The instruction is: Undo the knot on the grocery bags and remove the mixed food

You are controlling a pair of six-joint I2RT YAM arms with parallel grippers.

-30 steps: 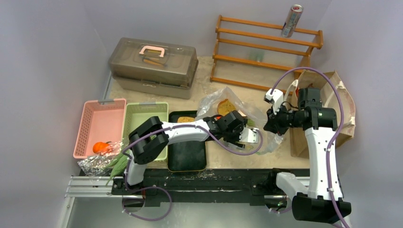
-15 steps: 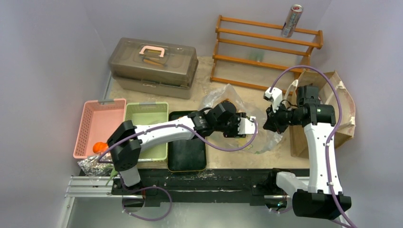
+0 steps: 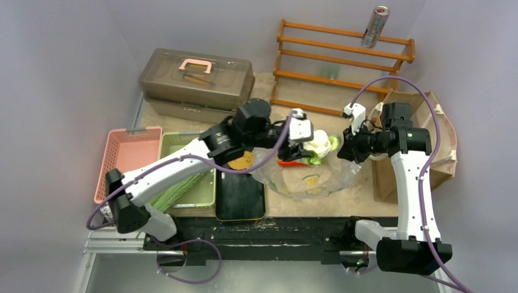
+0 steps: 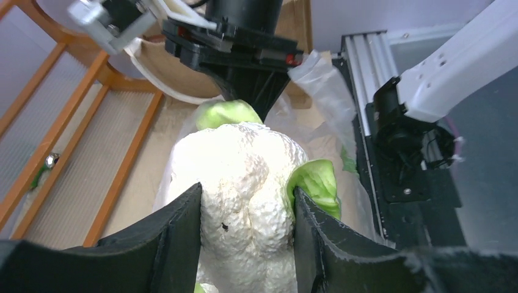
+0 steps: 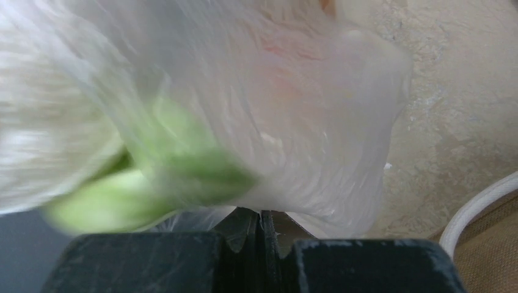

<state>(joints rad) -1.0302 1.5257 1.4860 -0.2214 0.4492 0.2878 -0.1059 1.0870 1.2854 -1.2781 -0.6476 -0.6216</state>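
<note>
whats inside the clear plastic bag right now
Through the bag, a pale green-yellow slice and a red-orange piece show. The cauliflower held by the left gripper at its mouth hides anything beneath.

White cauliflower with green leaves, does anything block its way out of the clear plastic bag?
Nothing visible covers the white cauliflower in the left gripper. The right gripper, pinching the clear plastic bag, stands close beyond it.

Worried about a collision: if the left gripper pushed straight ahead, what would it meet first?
Likely the right gripper, pinching the plastic bag beyond the held cauliflower; depth is unclear.
</note>
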